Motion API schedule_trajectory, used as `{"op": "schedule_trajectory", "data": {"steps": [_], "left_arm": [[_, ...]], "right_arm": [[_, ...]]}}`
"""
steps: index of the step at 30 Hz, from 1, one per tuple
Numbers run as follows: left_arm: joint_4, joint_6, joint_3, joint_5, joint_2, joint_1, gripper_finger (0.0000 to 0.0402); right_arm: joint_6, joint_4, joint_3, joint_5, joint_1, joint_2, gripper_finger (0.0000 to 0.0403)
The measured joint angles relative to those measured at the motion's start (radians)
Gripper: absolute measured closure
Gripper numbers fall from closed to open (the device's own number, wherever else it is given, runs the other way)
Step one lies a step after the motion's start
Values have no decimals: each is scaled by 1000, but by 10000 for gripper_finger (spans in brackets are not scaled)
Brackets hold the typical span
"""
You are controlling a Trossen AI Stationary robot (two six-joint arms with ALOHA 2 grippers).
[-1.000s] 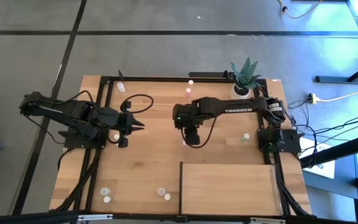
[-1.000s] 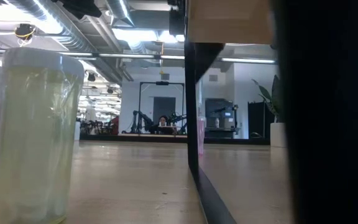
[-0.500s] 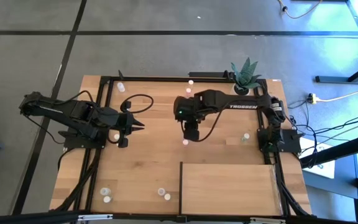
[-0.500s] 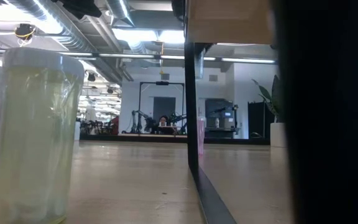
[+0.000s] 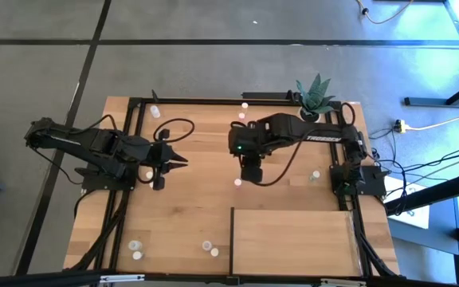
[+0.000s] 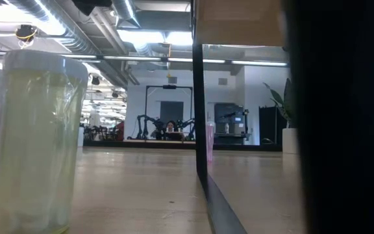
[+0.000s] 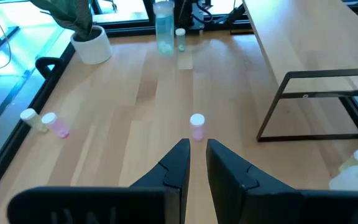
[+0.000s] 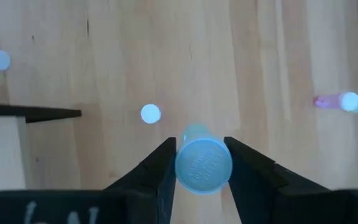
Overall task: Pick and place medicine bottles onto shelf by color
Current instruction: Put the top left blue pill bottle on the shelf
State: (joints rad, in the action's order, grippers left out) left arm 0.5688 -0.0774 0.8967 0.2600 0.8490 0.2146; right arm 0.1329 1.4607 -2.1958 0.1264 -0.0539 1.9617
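Note:
My right gripper (image 5: 251,171) hovers over the table's middle, shut on a pale greenish medicine bottle (image 8: 203,164). A pink bottle (image 5: 237,182) stands on the table just beside it and shows from above in the right wrist view (image 8: 150,113). My left gripper (image 5: 179,162) waits at the table's left, shut and empty, pointing at that pink bottle (image 7: 197,124). The shelf (image 5: 293,239), a pale wood panel on a dark frame (image 7: 303,93), stands at the near right. More bottles stand scattered on the table (image 5: 148,173) (image 5: 315,174). My right gripper pinches the bottle between its two fingers, one on each side just below its round cap (image 8: 203,163). The fingers (image 8: 161,168) come from above, pointing down. The bottle stands upright in the hold, lifted clear of the table.
A white pot with a green plant (image 5: 312,102) stands at the far right corner. Bottles stand near the far edge (image 5: 243,116) (image 5: 154,111) and near the front edge (image 5: 136,249) (image 5: 210,249). A pale yellow bottle (image 6: 37,143) stands close to the low camera.
My right gripper has gone a little toward the table's right and far edges, still holding its bottle. The pink bottle beside it has stayed in place on the table.

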Motion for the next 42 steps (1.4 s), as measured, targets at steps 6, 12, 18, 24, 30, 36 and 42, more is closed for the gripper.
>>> {"op": "schedule_trajectory", "data": {"steps": [6,12,18,24,30,36,42], "left_arm": [[-2,-3,0,0,0,0,354],[-10,-59,0,0,0,0,354],[-79,-78,0,0,0,0,354],[-146,-79,0,0,0,0,354],[-186,-79,0,0,5,0,354],[-235,-73,0,-20,34,0,354],[-280,-70,0,-43,92,0,354]], "right_arm": [[41,114,-47,12,-1,-6,274],[-7,110,-41,27,-1,-70,274],[-22,111,-41,50,-1,-156,274],[23,110,35,50,-10,-271,274],[178,112,245,49,-61,-409,274],[442,112,359,63,-159,-519,274],[577,109,379,58,-271,-539,274]]}}
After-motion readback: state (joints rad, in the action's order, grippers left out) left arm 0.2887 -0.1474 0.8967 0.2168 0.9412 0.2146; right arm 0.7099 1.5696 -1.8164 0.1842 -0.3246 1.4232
